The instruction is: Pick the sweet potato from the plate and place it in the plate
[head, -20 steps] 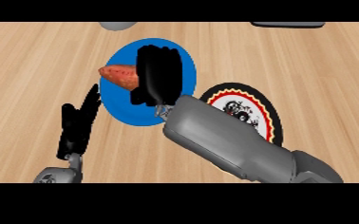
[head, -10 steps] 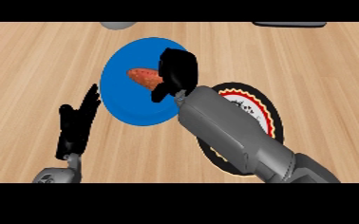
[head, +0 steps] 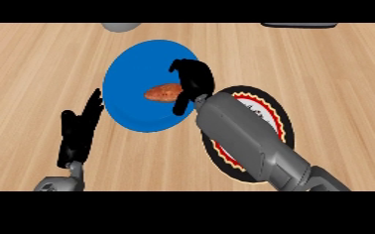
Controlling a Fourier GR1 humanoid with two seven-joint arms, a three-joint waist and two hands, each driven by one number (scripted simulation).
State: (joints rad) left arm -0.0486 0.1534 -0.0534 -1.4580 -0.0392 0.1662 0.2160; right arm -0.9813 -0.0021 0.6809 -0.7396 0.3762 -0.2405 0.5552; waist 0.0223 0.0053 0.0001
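An orange-brown sweet potato [head: 161,92] sits over the middle of a blue plate [head: 128,109] in the head view. My right hand [head: 193,81] is at the potato's right end, fingers and thumb curled round it and hiding that end. Whether the potato touches the plate or hangs just above it cannot be told. A black plate with a red and white patterned rim [head: 277,121] lies to the right, largely covered by my right forearm. At the lower left, just off the blue plate's left edge, my left hand [head: 78,131] rests open, fingers up.
The rounded edge of a grey object [head: 121,27] shows at the top, beyond the blue plate. A dark flat object [head: 300,25] lies at the top right. Bare wooden counter [head: 322,69] surrounds both plates.
The sweet potato has gone from the blue plate's left edge to its middle, moving right together with my right hand, whose fingers have curled. The left hand has stayed still.
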